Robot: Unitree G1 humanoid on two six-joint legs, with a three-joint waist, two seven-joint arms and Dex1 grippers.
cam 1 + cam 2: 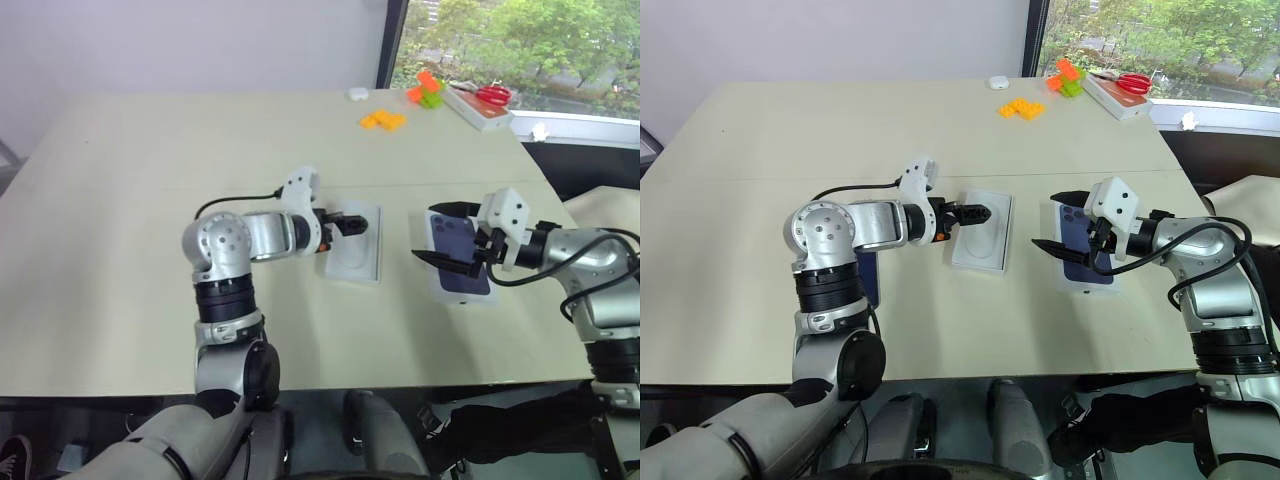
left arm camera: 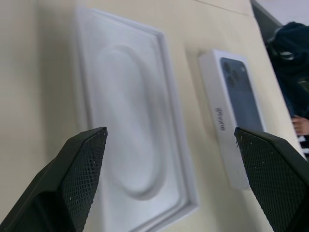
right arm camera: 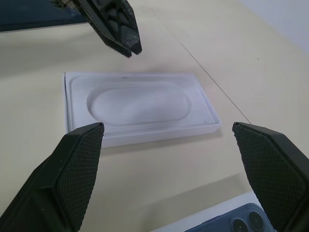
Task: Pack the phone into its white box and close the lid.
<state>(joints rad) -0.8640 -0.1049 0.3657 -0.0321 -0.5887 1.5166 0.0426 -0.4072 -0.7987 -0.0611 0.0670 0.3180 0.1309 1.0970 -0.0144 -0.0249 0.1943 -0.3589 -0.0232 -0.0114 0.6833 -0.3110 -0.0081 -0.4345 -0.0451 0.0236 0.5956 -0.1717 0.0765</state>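
Note:
My left gripper point(image 1: 362, 222) hangs open just above the white box point(image 1: 352, 250) with an oval recess, touching nothing. In its wrist view its two fingers point(image 2: 79, 169) stand wide apart over the box point(image 2: 130, 121). The lid point(image 1: 460, 272), white-rimmed with a printed dark blue phone picture, lies to the right. My right gripper point(image 1: 445, 236) is open over the lid's far end, empty. The phone point(image 1: 868, 278), dark blue, lies on the table mostly hidden under my left arm, and its glossy edge point(image 3: 29, 14) shows beyond the box. The white box is open.
Orange blocks point(image 1: 383, 120), orange and green pieces point(image 1: 428, 90), red scissors point(image 1: 492, 95) on a flat white case and a small white object point(image 1: 357, 94) sit at the far right of the beige table point(image 1: 120, 300). The table's right edge runs close to the lid.

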